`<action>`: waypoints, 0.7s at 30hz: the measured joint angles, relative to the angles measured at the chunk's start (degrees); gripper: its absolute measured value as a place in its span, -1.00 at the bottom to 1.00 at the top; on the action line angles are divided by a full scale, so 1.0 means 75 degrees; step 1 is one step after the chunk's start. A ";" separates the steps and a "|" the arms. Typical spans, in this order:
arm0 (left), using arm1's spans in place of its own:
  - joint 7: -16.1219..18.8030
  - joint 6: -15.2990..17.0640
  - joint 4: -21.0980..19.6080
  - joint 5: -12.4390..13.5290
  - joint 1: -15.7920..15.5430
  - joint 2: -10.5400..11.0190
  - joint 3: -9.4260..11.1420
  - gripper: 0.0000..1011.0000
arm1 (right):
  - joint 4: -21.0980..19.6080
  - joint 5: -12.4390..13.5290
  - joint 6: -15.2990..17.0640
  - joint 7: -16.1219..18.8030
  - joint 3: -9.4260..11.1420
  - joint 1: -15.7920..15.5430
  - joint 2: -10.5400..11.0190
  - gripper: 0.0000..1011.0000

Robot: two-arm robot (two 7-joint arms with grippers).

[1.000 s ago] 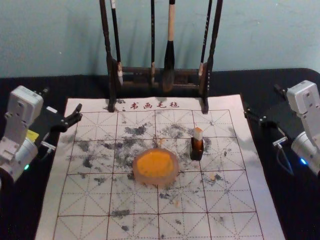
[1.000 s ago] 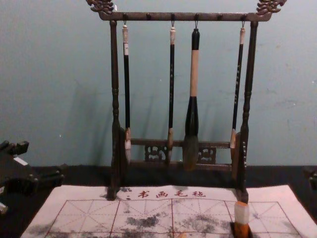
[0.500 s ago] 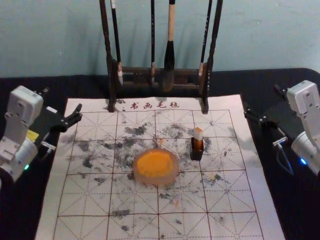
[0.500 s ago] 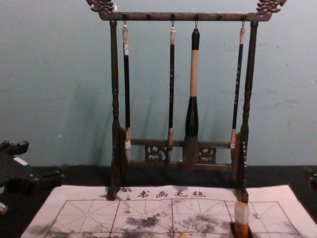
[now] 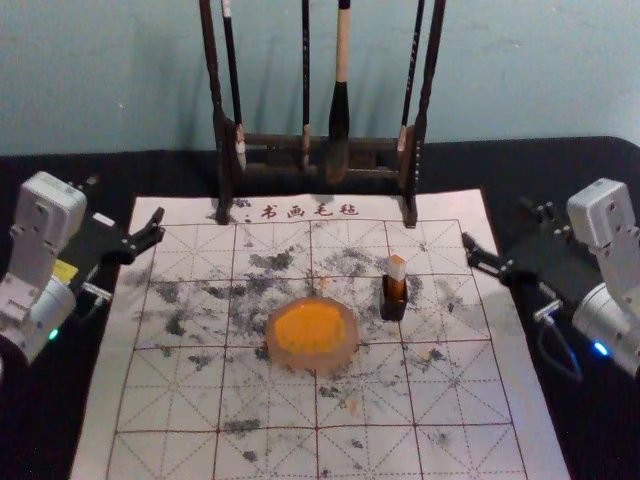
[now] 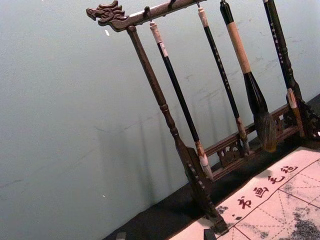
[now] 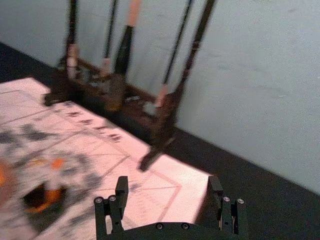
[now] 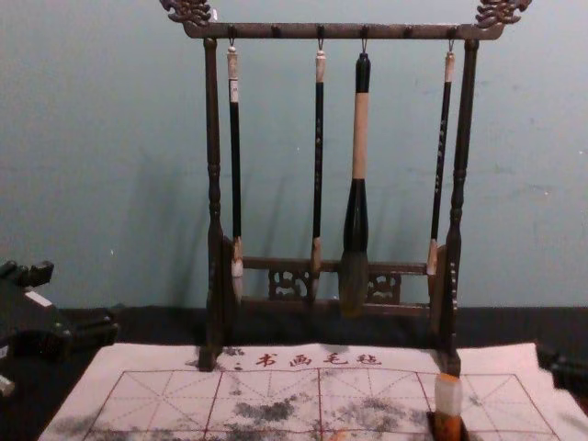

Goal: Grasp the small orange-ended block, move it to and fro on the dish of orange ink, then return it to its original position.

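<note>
Head view: four dark red Chinese characters, 书画毛毡 (image 5: 320,211), run in a row along the far edge of a white gridded sheet (image 5: 455,400) on a black counter (image 5: 45,425). Smaller pale writing runs down the handles of the brushes (image 8: 319,156), too small to read, and the leftmost brush carries a white label near its top. Four brushes hang, tips down, from a carved dark wooden rack (image 8: 340,31) beyond the sheet.

The small block (image 5: 397,267) stands on end in a dark holder (image 5: 393,308), its long axis close to vertical and an orange end pointing up above a whitish band. It is on the right part of the sheet, beside a round pale dish (image 5: 312,360) of orange ink (image 5: 308,327) and slightly farther from the robot.

The right hand (image 5: 499,224) is by the sheet's right edge, well apart from the block, its two fingers spread with nothing between them. The left hand (image 5: 126,198) is by the left edge, also open and empty.
</note>
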 joint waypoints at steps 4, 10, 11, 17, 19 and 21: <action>0.0000 0.0000 0.0000 0.0000 0.0000 0.0000 0.0000 0.98 | -0.0374 0.0399 0.0287 0.0608 0.0028 -0.0259 0.0107 0.98; 0.0000 0.0000 0.0000 0.0000 0.0000 0.0000 0.0000 0.98 | -0.0673 0.0847 0.0671 0.1249 0.0034 -0.0427 0.0138 0.98; 0.0000 0.0000 0.0000 0.0000 0.0000 0.0000 0.0000 0.98 | -0.0696 0.0906 0.0728 0.1333 0.0035 -0.0433 0.0123 0.98; 0.0000 0.0000 0.0000 0.0000 0.0000 0.0000 0.0000 0.98 | -0.0699 0.1101 0.1148 0.1737 -0.0046 -0.0278 -0.0121 0.98; 0.0000 0.0000 0.0000 0.0000 0.0000 0.0000 0.0000 0.98 | -0.0626 0.1051 0.1277 0.1792 -0.0108 -0.0151 -0.0238 0.98; 0.0000 0.0000 0.0000 0.0000 0.0000 0.0000 0.0000 0.98 | -0.0523 0.0958 0.1375 0.1815 -0.0166 -0.0025 -0.0356 0.98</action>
